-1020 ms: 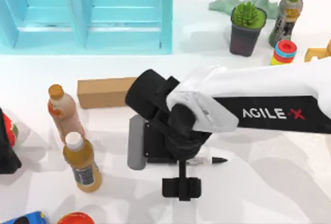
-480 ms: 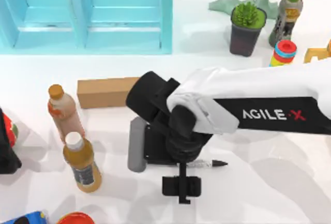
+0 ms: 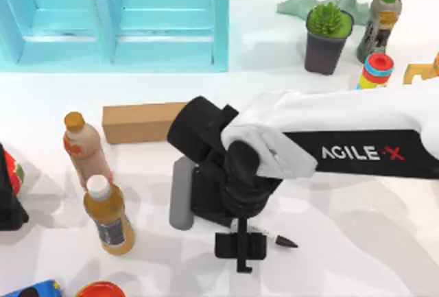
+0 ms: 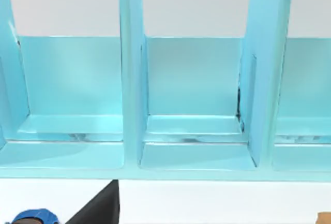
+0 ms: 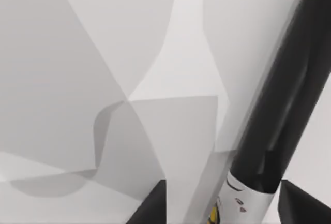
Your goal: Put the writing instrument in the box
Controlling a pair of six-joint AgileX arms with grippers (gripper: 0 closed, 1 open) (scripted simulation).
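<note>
Since the earlier frame, the pen (image 3: 278,240) has been shifted nearer the table's front edge, while the right gripper (image 3: 240,242) stayed almost in place. The pen (image 5: 282,105) is between its open fingers, with the pointed tip protruding rightward, well apart from the blue box (image 3: 113,19).

the right arm reaches in from the right edge of the top view, its white forearm lying level across the middle with white lettering on a dark band along its side. at the wrist it bends into a bulky black housing and turns straight down. the right pincer (image 3: 240,245) hangs below that, low over the surface, its fingers (image 5: 151,206) open around the pen (image 3: 282,241), which sticks out sideways.
</note>
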